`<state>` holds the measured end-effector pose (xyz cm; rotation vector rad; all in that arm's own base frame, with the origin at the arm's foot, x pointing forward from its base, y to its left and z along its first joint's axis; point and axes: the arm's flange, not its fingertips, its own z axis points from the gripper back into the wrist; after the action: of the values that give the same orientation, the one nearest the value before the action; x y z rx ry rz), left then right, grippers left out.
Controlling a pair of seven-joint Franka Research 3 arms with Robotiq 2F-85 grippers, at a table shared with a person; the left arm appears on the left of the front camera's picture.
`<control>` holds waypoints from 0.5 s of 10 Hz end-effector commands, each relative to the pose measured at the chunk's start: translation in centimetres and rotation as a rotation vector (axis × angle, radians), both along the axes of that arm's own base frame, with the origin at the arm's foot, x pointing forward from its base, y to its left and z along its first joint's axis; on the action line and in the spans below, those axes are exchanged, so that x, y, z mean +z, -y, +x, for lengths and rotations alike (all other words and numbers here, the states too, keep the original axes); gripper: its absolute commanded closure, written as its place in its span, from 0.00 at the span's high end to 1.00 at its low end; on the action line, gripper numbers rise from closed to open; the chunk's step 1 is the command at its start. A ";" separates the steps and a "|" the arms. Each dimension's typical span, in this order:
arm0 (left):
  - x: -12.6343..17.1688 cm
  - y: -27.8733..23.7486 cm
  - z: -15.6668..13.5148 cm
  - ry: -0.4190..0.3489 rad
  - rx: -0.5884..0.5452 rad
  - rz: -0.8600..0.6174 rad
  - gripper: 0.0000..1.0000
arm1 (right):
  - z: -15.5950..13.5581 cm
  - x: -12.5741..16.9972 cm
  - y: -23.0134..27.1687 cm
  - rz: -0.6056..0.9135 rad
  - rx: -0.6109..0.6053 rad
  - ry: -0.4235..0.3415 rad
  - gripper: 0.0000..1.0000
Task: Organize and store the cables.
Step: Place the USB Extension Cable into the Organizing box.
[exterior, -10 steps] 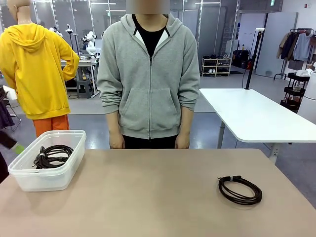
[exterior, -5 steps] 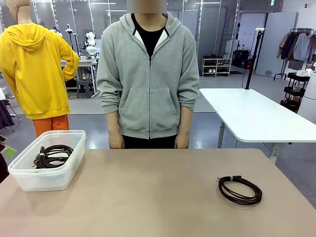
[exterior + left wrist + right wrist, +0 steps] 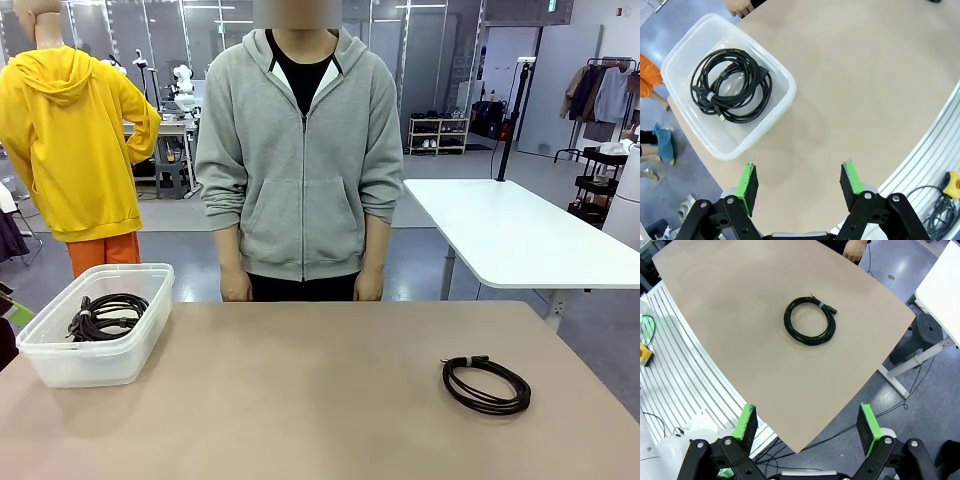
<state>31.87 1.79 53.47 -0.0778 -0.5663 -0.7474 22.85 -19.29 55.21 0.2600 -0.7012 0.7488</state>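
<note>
My left pincer [image 3: 798, 182] hangs spread and empty above the tan bench [image 3: 300, 400], just short of the clear plastic bin [image 3: 782, 97]. My right pincer [image 3: 807, 427] also gapes wide, holding nothing, high over the bench's corner. One coiled black cable [image 3: 486, 384] lies bare on the bench at my right. More coiled cables [image 3: 106, 314] sit inside the bin at my left. Beyond the far edge stands a person in a grey hoodie [image 3: 300, 150].

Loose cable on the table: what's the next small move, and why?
Probably lower the right pincer, open and empty, over the coiled cable lying alone on the table. The other cables are already in the clear bin.
</note>
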 end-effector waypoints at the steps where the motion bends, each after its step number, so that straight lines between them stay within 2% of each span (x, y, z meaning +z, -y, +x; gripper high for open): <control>1: 0.1 0.1 0.2 0.012 0.016 0.008 0.84 | 0.0 0.0 0.0 0.000 0.000 0.000 1.00; 2: 0.1 0.1 0.2 0.012 0.016 0.008 0.84 | 1.0 1.3 -2.5 -0.100 0.094 0.012 1.00; 3: 0.1 0.1 0.2 0.012 0.016 0.008 0.84 | 3.6 2.1 -5.1 -0.081 0.128 -0.020 1.00; 5: 0.1 0.1 0.2 0.012 0.016 0.008 0.84 | 9.5 1.2 -12.6 -0.173 0.194 -0.073 1.00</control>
<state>31.85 1.77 53.53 -0.0773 -0.5682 -0.7479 28.52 -9.45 56.60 0.2205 -0.5969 0.9614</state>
